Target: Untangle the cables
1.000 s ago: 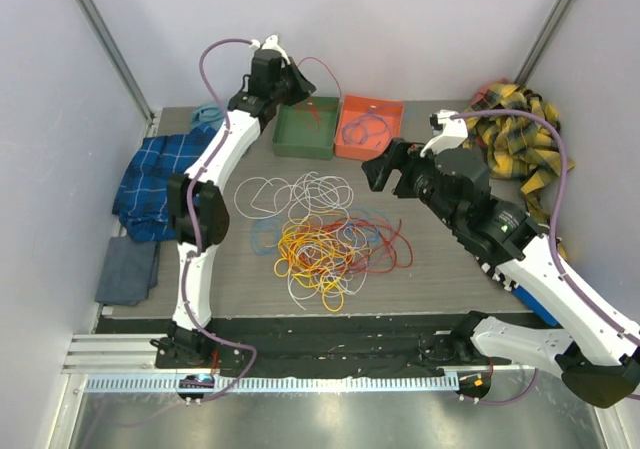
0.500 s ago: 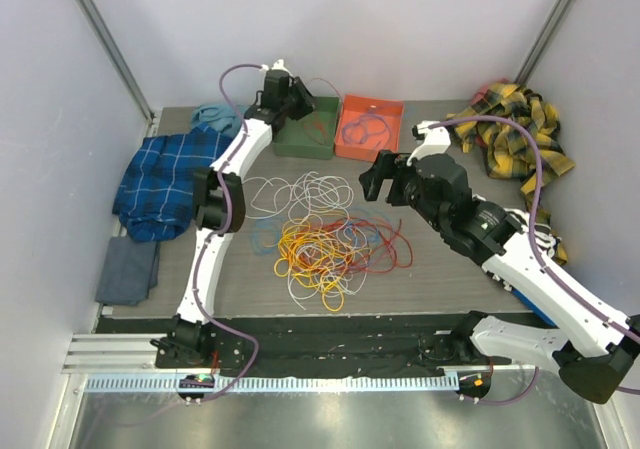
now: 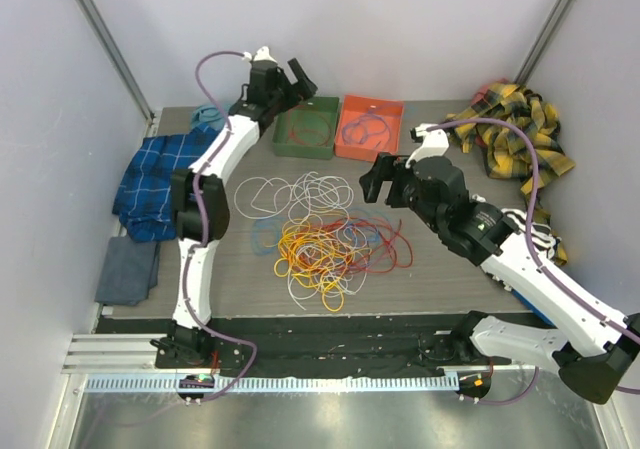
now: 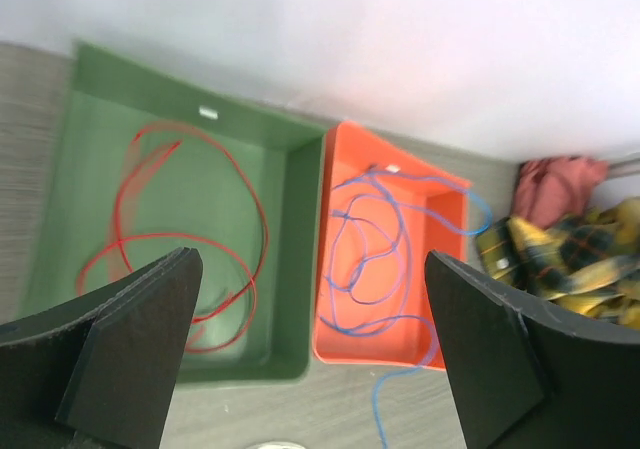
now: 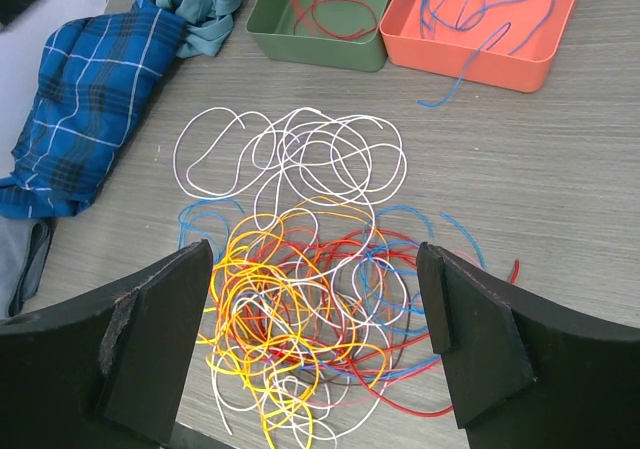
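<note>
Looking down from the left wrist, we see the left gripper (image 4: 310, 259) up above the green tray (image 4: 200, 184). Its two black fingers (image 4: 130, 349) are spread wide and hold nothing. A red cable (image 4: 262, 209) lies curled inside that tray. A small white tag (image 4: 208, 112) sits on the tray's far wall, but it is too small for us to read. The right wrist view does not show the tag.

The orange tray (image 4: 425, 209) sits right against the green tray's right side. A blue cable (image 4: 345, 234) lies in it, with one end hanging out over the near rim.

The right wrist view shows us the big pile of cables (image 5: 310, 299), which the left wrist view does not. Yellow, orange, red, white and blue ones lie mixed up on the table (image 5: 560, 189), on the near side of the green tray. The right gripper (image 5: 315, 254) hangs over the pile, its fingers spread wide too, holding nothing. A blue checked cloth (image 5: 90, 99) lies left of the green tray.

Only the top and left wrist views show the yellow checked cloth (image 3: 520, 139), well to the right of the green tray.
</note>
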